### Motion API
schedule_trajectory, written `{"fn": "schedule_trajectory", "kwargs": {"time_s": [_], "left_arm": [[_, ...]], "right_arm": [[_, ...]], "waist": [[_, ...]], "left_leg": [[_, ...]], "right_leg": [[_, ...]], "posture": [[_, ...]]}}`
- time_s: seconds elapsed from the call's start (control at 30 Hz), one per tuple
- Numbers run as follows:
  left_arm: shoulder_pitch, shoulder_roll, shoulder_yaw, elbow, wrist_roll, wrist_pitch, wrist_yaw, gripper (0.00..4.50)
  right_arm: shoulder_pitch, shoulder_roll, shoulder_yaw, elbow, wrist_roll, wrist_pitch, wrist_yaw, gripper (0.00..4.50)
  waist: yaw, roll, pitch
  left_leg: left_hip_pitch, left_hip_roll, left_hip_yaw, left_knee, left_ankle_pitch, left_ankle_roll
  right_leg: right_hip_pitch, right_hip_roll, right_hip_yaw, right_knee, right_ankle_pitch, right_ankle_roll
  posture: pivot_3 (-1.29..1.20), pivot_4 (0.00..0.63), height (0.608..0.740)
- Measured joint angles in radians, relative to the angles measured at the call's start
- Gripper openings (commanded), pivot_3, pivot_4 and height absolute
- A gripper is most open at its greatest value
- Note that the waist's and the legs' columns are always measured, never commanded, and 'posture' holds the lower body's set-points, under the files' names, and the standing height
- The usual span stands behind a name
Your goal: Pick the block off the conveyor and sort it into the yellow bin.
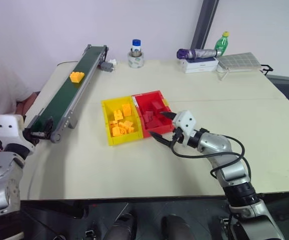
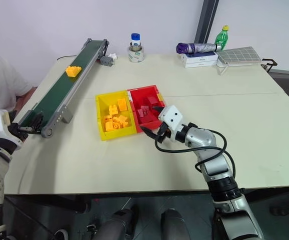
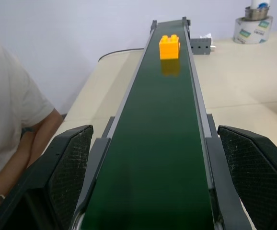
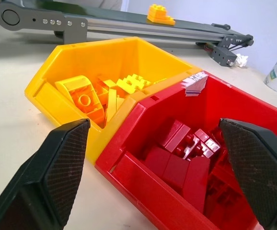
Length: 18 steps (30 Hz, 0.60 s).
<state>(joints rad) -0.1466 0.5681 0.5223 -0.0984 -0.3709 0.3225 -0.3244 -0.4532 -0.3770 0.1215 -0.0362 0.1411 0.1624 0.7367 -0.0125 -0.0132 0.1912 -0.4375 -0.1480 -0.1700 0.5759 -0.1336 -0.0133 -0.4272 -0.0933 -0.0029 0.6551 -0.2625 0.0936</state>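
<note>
Left wrist view: left gripper (image 3: pixel 153 191) wide, empty, straddling near end of conveyor (image 3: pixel 162 158) — yellow-orange block (image 3: pixel 169 46) far ahead on belt, unpicked. Right gripper (image 4: pixel 162 187) wide before red bin (image 4: pixel 186 191); yellow bin (image 4: pixel 71 72) beside — grasp and sorting remain.

The conveyor (image 1: pixel 67 95) belt lies bare between its near end and the block (image 1: pixel 77 76). A person's arm (image 1: pixel 24 104) crowds its outer side.

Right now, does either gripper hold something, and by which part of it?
Nothing is held. The left gripper is open at the near end of the conveyor, the block far up the belt. The right gripper is open beside the bins.
</note>
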Motion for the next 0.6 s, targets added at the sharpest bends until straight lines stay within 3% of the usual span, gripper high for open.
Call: {"fn": "schedule_trajectory", "kwargs": {"time_s": [0.6], "left_arm": [[-0.034, 0.000, -0.038, 0.020, 0.010, 0.003, 0.001, 4.39]], "right_arm": [[0.000, -0.001, 0.000, 0.000, 0.001, 0.000, 0.002, 4.50]], "waist": [[0.000, 0.000, 0.000]], "left_leg": [[0.000, 0.000, 0.000, 0.000, 0.000, 0.000]], "right_leg": [[0.000, 0.000, 0.000, 0.000, 0.000, 0.000]], "posture": [[0.00, 0.150, 0.740]]}}
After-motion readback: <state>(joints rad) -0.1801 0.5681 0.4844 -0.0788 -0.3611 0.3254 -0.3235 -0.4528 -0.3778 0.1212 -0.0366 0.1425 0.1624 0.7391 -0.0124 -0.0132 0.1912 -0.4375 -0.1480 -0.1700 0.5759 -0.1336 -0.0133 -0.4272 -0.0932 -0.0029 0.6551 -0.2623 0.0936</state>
